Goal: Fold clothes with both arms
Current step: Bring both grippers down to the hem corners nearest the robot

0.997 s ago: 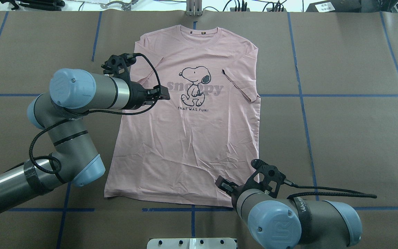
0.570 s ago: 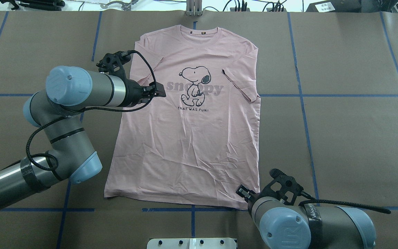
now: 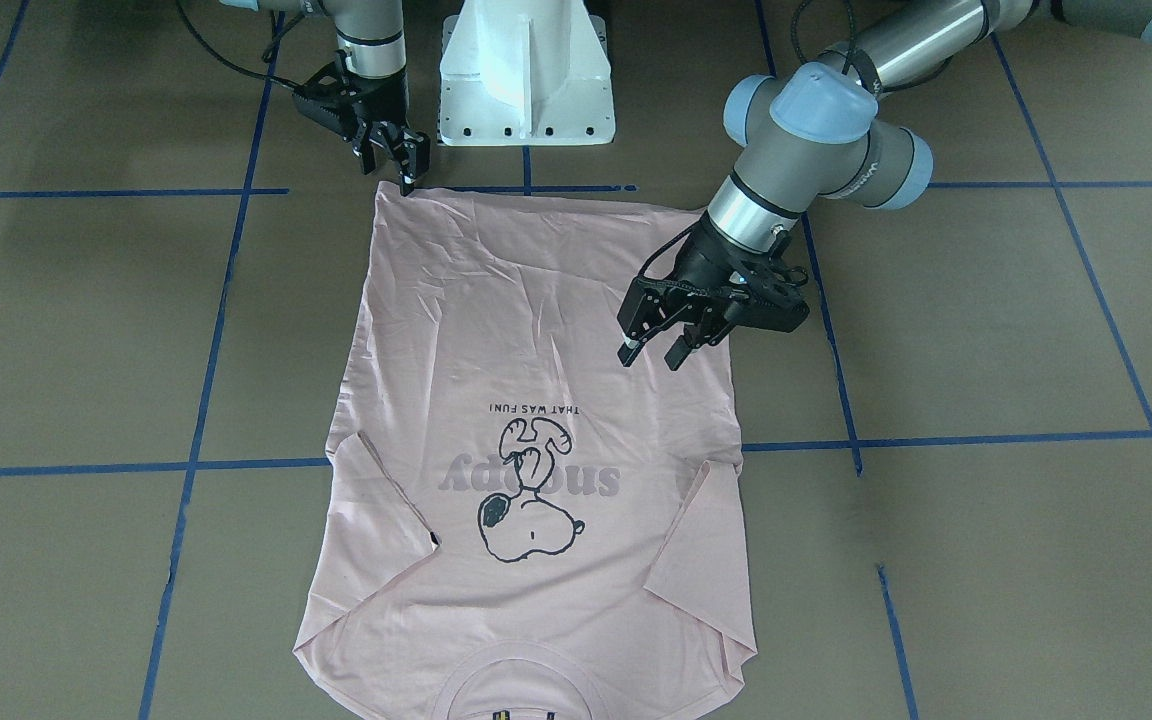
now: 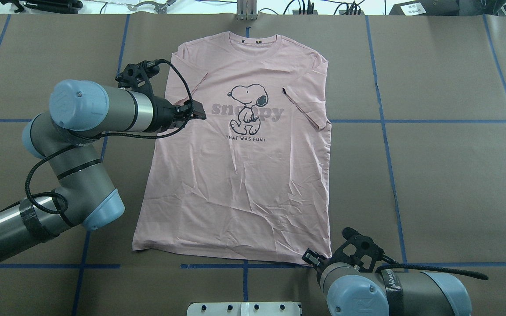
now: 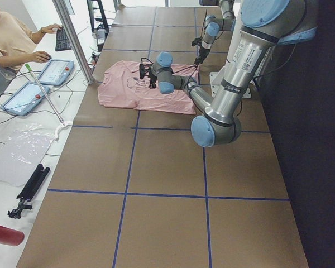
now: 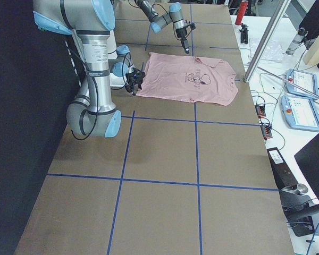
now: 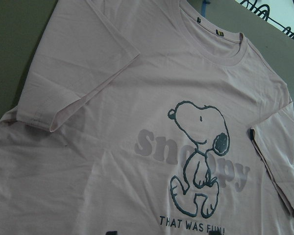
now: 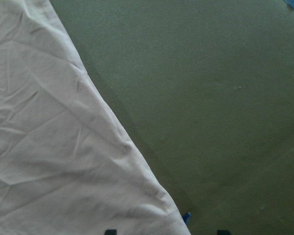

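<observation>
The clothes are one pale pink T-shirt lying flat on the brown table, dog print up, collar at the far edge, both sleeves folded inward. My left gripper hovers open above the shirt's left side beside the print, below the folded sleeve; in the front-facing view its fingers stand apart and hold nothing. My right gripper is open at the hem's near right corner. The right wrist view shows that corner of the cloth low between the two fingertips.
The white pedestal base stands just behind the hem. Blue tape lines grid the table. In the exterior left view a person sits at a side bench with pendants past the collar end.
My right gripper has drawn back off the shirt to the hem's near right corner. My left arm has pulled slightly leftward, its gripper still over the shirt.
</observation>
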`<state>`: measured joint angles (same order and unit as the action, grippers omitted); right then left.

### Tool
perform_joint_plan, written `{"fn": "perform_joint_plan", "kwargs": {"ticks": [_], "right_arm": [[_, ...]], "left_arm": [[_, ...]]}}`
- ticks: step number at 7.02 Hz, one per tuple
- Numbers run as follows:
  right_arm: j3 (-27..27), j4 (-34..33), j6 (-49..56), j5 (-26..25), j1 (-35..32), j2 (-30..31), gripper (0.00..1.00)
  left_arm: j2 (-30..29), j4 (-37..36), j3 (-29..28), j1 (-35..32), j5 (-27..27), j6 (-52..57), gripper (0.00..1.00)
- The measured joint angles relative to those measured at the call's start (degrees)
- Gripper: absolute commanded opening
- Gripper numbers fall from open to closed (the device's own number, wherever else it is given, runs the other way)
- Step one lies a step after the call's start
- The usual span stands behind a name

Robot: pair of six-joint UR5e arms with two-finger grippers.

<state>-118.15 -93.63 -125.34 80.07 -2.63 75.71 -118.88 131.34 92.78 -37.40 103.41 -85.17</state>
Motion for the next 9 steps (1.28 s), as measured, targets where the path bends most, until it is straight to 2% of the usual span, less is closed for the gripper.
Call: {"fn": "perform_joint_plan", "kwargs": {"ticks": [1,2,3,4,7,8,9], "right_arm": [[0.2,-0.1,0.0,0.0,0.3,-0.2,0.69],[0.5,-0.2,0.1,0.0,0.5,-0.2,0.58],[0.8,-0.3,0.2,0.0,0.6,-0.3,0.32],[1.0,-0.3,0.2,0.0,0.6,-0.3,0.0],[0.8,-0.4,0.8,0.5,-0.5,-0.5,0.0],[0.3,-0.3,2.6,2.7,-2.6,-0.7,0.0],[-1.1,-0.2,4.6,6.5,-5.4,-0.7,0.0]], "left_arm": [[0.0,0.0,0.0,0.0,0.0,0.0,0.69],[0.0,0.0,0.1,0.0,0.0,0.0,0.69],[0.0,0.0,0.1,-0.1,0.0,0.0,0.69],[0.1,-0.1,0.1,-0.2,0.0,0.0,0.69],[0.2,-0.5,0.9,-0.3,0.0,-0.1,0.69],[0.3,-0.6,1.1,-0.3,0.0,-0.2,0.68],[0.5,-1.2,2.0,-0.3,0.0,-1.0,0.63]]}}
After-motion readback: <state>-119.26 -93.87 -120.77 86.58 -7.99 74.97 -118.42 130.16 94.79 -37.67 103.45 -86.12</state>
